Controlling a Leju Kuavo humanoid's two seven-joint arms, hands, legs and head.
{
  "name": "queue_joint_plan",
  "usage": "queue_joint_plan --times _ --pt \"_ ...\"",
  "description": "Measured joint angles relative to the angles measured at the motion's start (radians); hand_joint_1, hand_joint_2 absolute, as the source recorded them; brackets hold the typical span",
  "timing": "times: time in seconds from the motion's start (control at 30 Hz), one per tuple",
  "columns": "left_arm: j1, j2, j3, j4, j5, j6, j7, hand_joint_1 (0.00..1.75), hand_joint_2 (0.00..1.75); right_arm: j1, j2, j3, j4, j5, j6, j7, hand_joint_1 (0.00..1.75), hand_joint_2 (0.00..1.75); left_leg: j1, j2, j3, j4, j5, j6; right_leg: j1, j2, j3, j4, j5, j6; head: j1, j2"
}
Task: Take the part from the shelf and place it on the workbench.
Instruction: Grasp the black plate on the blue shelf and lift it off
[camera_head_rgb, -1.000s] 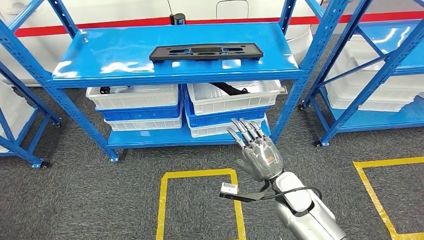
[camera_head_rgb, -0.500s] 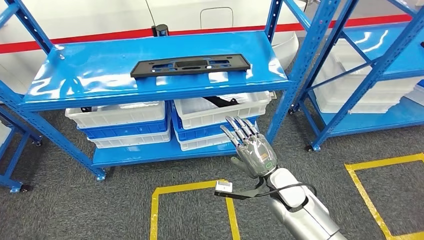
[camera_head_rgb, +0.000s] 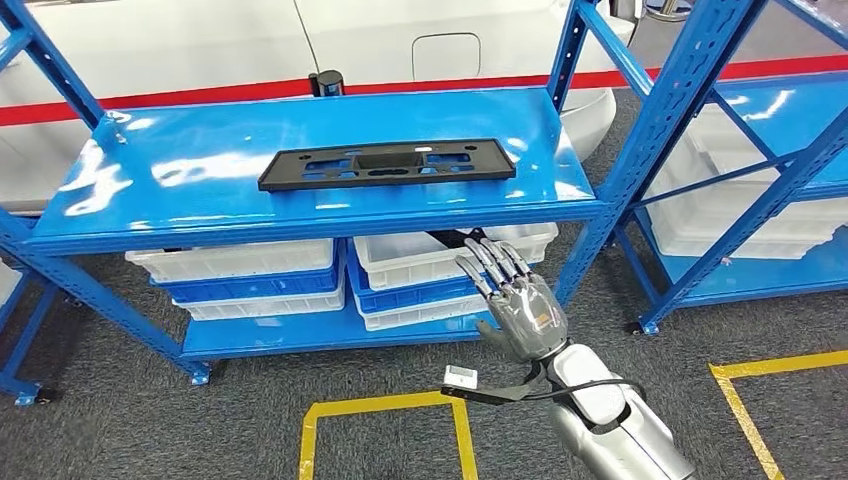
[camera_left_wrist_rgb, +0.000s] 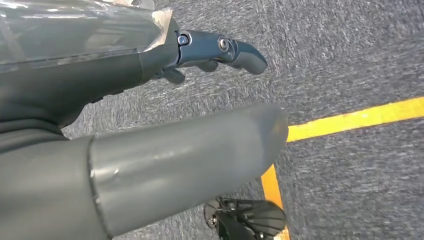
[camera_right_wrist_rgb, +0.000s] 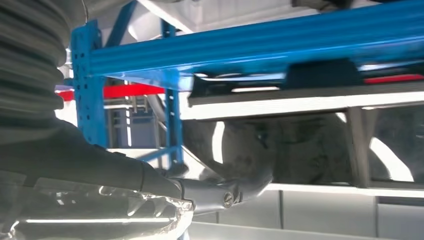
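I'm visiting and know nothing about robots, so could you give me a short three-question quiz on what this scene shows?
1. True or false: the black part lies flat on the top level of the blue shelf.
2. What does the right hand hold? A) the black part B) a white bin C) nothing
3. Fill in: under the top level, the white bins sit stacked on ____ ones.

Key
1. True. It lies there untouched.
2. C. The hand is raised in front of the shelf, higher than its top level, with fingers spread and nothing in them.
3. Blue. The left hand, by the way, hangs over grey floor with yellow tape.
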Motion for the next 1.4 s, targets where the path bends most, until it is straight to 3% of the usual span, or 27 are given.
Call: queue_joint_plan --times 0.07,0.13,0.2,0.23,0.27,0.37,0.4,0.43,0.5,0.53,0.6,0.67,0.73,0.77,0.8,0.87,0.9,0.93,1.03,1.1,1.13,1.2,1.23,1.27,1.3,1.4 --pt "-0.001 0.001 0.000 0.000 -0.002 0.001 0.000 0.00 0.00 -0.001 -0.001 -0.002 -0.005 0.000 -0.001 0.004 0.00 1.75 0.004 0.003 -0.034 0.072 0.000 -0.010 -0.005 0.004 0.027 -0.011 -0.009 -0.021 -0.005 0.000" --pt "-0.001 0.001 0.000 0.000 -0.007 0.002 0.000 0.00 0.00 0.000 -0.001 -0.003 -0.009 0.001 -0.001 0.008 0.00 1.75 0.008 0.004 -0.120 0.191 -0.034 -0.019 -0.007 0.006 0.050 -0.016 -0.024 -0.032 -0.012 0.000" --pt "-0.001 0.001 -0.001 0.000 -0.011 0.003 0.000 0.00 0.00 0.006 -0.002 -0.003 -0.012 0.003 -0.001 0.012 0.00 1.75 0.012 0.005 -0.205 0.269 -0.081 -0.026 -0.007 0.010 0.069 -0.017 -0.043 -0.032 -0.017 0.000" --pt "-0.001 0.001 -0.001 0.000 -0.011 0.003 0.001 0.00 0.00 0.010 -0.003 -0.003 -0.012 0.004 -0.001 0.014 0.00 1.75 0.013 0.005 -0.229 0.267 -0.085 -0.028 -0.007 0.012 0.080 -0.017 -0.053 -0.031 -0.018 0.000" --pt "0.000 0.001 -0.001 0.000 -0.011 0.003 0.002 0.00 0.00 0.014 -0.003 -0.003 -0.013 0.005 -0.001 0.015 0.00 1.75 0.015 0.005 -0.236 0.234 -0.063 -0.027 -0.007 0.013 0.094 -0.017 -0.063 -0.028 -0.020 0.000" --pt "0.001 0.003 -0.001 0.001 -0.011 0.003 0.003 0.00 0.00 0.016 -0.004 -0.002 -0.017 0.005 -0.001 0.016 0.00 1.75 0.013 0.007 -0.206 0.062 0.091 -0.015 -0.005 0.016 0.126 -0.018 -0.097 -0.017 -0.025 0.000" --pt "0.001 0.003 -0.001 0.001 -0.011 0.003 0.003 0.00 0.00 0.016 -0.004 -0.002 -0.019 0.006 -0.001 0.017 0.00 1.75 0.010 0.007 -0.195 0.030 0.121 -0.009 -0.002 0.017 0.132 -0.021 -0.107 -0.010 -0.025 0.000" --pt "0.001 0.004 -0.001 0.001 -0.012 0.002 0.003 0.00 0.00 0.017 -0.004 -0.003 -0.021 0.006 -0.001 0.017 0.00 1.75 0.007 0.007 -0.189 0.016 0.132 -0.002 0.001 0.019 0.142 -0.021 -0.110 -0.003 -0.025 0.000" --pt "0.000 0.003 -0.002 0.001 -0.013 0.002 0.004 0.00 0.00 0.016 -0.004 -0.006 -0.027 0.006 -0.001 0.018 0.00 1.75 0.004 0.005 -0.167 0.004 0.123 0.014 0.006 0.019 0.153 -0.013 -0.107 0.016 -0.022 0.000" --pt "0.000 0.002 -0.002 0.001 -0.013 0.002 0.004 0.00 0.00 0.015 -0.005 -0.008 -0.029 0.006 -0.001 0.018 0.00 1.75 0.004 0.004 -0.153 -0.004 0.121 0.022 0.007 0.019 0.147 0.015 -0.103 0.020 -0.020 0.000" --pt "-0.002 0.003 -0.003 0.001 -0.014 0.002 0.003 0.00 0.00 0.012 -0.007 -0.010 -0.033 0.006 -0.001 0.018 0.00 1.75 0.005 0.003 -0.126 -0.013 0.114 0.036 0.005 0.017 0.082 0.123 -0.110 0.024 -0.015 0.000" --pt "-0.004 0.004 -0.003 0.001 -0.014 0.003 0.004 0.00 0.00 0.013 -0.009 -0.010 -0.034 0.006 -0.001 0.018 0.00 1.75 0.004 0.000 -0.111 -0.014 0.099 0.042 0.003 0.017 -0.018 0.254 -0.153 0.021 -0.008 0.000" --pt "-0.003 0.003 -0.003 0.001 -0.014 0.003 0.004 0.00 0.00 0.016 -0.012 -0.010 -0.034 0.006 -0.001 0.018 0.00 1.75 0.004 -0.005 -0.091 -0.015 0.079 0.041 0.003 0.017 -0.086 0.294 -0.196 0.019 -0.004 0.000" --pt "-0.003 0.003 -0.003 0.001 -0.014 0.003 0.005 0.00 0.00 0.017 -0.014 -0.010 -0.034 0.006 -0.001 0.018 0.00 1.75 0.003 -0.007 -0.077 -0.015 0.067 0.039 0.004 0.016 -0.096 0.266 -0.193 0.023 -0.002 0.000" --pt "-0.002 0.002 -0.003 0.001 -0.014 0.002 0.005 0.00 0.00 0.017 -0.015 -0.010 -0.034 0.006 -0.001 0.018 0.00 1.75 0.003 -0.008 -0.062 -0.015 0.055 0.037 0.004 0.016 -0.093 0.210 -0.165 0.031 0.002 0.000" --pt "-0.001 0.001 -0.002 0.003 -0.014 0.002 0.005 0.00 0.00 0.017 -0.017 -0.010 -0.034 0.006 0.000 0.018 0.00 1.75 0.002 -0.010 -0.037 -0.014 0.030 0.030 0.004 0.009 -0.073 0.077 -0.060 0.042 0.008 0.000" --pt "-0.002 0.001 -0.002 0.003 -0.014 0.002 0.006 0.00 0.00 0.018 -0.017 -0.010 -0.034 0.006 0.001 0.018 0.00 1.75 0.001 -0.011 -0.028 -0.016 0.018 0.024 0.007 0.005 -0.064 0.034 -0.020 0.038 0.011 0.000" --pt "-0.002 0.001 -0.002 0.004 -0.014 0.002 0.006 0.00 0.00 0.018 -0.017 -0.009 -0.034 0.006 0.002 0.018 0.00 1.75 -0.001 -0.011 -0.019 -0.015 0.011 0.018 0.009 0.001 -0.057 0.009 0.008 0.027 0.012 0.000" --pt "-0.002 0.001 -0.002 0.004 -0.013 0.002 0.008 0.00 0.00 0.014 -0.017 -0.011 -0.038 0.006 0.002 0.018 0.00 1.75 -0.002 -0.008 -0.018 0.026 0.019 0.001 0.002 0.003 -0.019 -0.012 0.025 -0.011 0.006 0.000" --pt "-0.003 0.002 -0.002 0.004 -0.013 0.002 0.009 0.00 0.00 0.009 -0.015 -0.011 -0.038 0.006 0.002 0.018 0.00 1.75 0.002 -0.002 -0.074 0.124 0.019 -0.009 -0.004 0.003 0.009 -0.019 0.016 -0.030 -0.002 0.000" --pt "-0.003 0.002 -0.002 0.004 -0.014 0.002 0.009 0.00 0.00 0.008 -0.014 -0.011 -0.038 0.006 0.002 0.018 0.00 1.75 0.005 0.000 -0.115 0.182 0.001 -0.014 -0.003 0.003 0.021 -0.020 0.006 -0.035 -0.005 0.000" --pt "-0.003 0.002 -0.003 0.004 -0.014 0.002 0.009 0.00 0.00 0.008 -0.012 -0.009 -0.038 0.006 0.002 0.018 0.00 1.75 0.010 0.001 -0.194 0.259 -0.066 -0.026 -0.003 0.007 0.043 -0.021 -0.016 -0.038 -0.010 0.000" --pt "-0.002 0.002 -0.003 0.004 -0.014 0.002 0.009 0.00 0.00 0.009 -0.012 -0.009 -0.038 0.006 0.002 0.018 0.00 1.75 0.012 0.002 -0.221 0.264 -0.092 -0.030 -0.003 0.009 0.056 -0.021 -0.028 -0.036 -0.012 0.000" --pt "-0.002 0.002 -0.003 0.004 -0.014 0.002 0.009 0.00 0.00 0.010 -0.012 -0.008 -0.038 0.006 0.002 0.018 0.00 1.75 0.014 0.004 -0.234 0.243 -0.097 -0.032 -0.003 0.011 0.071 -0.021 -0.041 -0.034 -0.014 0.000" --pt "-0.002 0.003 -0.003 0.004 -0.014 0.002 0.009 0.00 0.00 0.011 -0.012 -0.008 -0.038 0.006 0.002 0.018 0.00 1.75 0.016 0.005 -0.234 0.198 -0.074 -0.032 -0.003 0.012 0.088 -0.021 -0.054 -0.031 -0.017 0.000" --pt "0.001 0.004 -0.002 0.005 -0.014 0.002 0.009 0.00 0.00 0.011 -0.011 -0.007 -0.038 0.006 0.003 0.018 0.00 1.75 0.013 0.008 -0.209 0.037 0.102 -0.017 0.000 0.013 0.128 -0.023 -0.093 -0.018 -0.021 0.000"
